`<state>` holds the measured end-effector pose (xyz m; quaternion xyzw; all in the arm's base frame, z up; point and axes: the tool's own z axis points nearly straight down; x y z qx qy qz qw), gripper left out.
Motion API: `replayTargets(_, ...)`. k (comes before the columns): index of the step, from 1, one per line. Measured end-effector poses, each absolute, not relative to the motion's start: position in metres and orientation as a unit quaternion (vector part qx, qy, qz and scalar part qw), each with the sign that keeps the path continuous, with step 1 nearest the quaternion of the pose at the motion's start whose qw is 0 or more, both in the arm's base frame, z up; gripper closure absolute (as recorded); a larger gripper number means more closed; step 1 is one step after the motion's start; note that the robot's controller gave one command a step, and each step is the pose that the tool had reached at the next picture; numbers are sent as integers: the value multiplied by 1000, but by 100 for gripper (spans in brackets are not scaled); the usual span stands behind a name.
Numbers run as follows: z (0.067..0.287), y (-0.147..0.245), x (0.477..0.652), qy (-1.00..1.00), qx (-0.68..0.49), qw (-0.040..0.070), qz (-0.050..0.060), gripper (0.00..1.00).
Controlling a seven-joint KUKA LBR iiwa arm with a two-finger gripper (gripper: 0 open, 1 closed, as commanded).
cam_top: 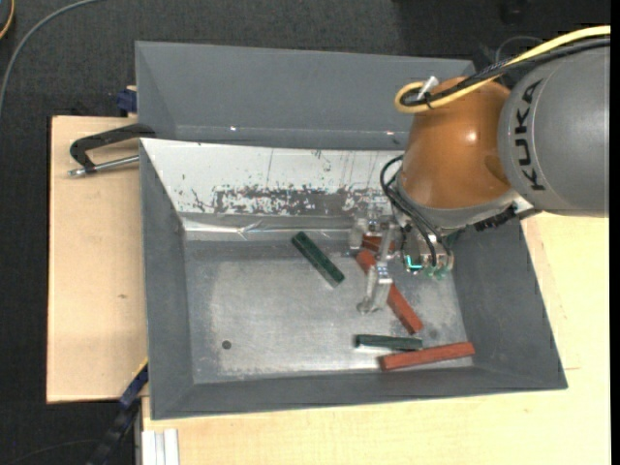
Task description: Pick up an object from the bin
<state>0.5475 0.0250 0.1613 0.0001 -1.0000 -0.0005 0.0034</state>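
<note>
So the grey bin (165, 289) was the big thing here, with the arm (562, 124) and its orange cover parked over the bin's right-middle. There wasn't much on the floor, just a handful of sticks. A long red stick (426, 356) lay almost level by the front wall, and a lower green stick (387, 341) was just above it. An upper green stick (320, 258) sat tilted nearer the middle, well left of the rest. The one that mattered, I'd say, was the short red stick (405, 310). It lay just beside the pincer (371, 303), off to its right and a bit toward the front, with its long axis running diagonally from upper left to lower right. There was also a red-brown bit (366, 255) tucked up by the wrist. Honestly couldn't tell if the pincer was open or closed, and I saw nothing gripped in it. My guess is the next move needs a small shift right, lined up across that diagonal.
</note>
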Motion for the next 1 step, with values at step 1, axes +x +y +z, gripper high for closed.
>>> replayTargets(1,66,53,596,-1000,-8,0,-1,0)
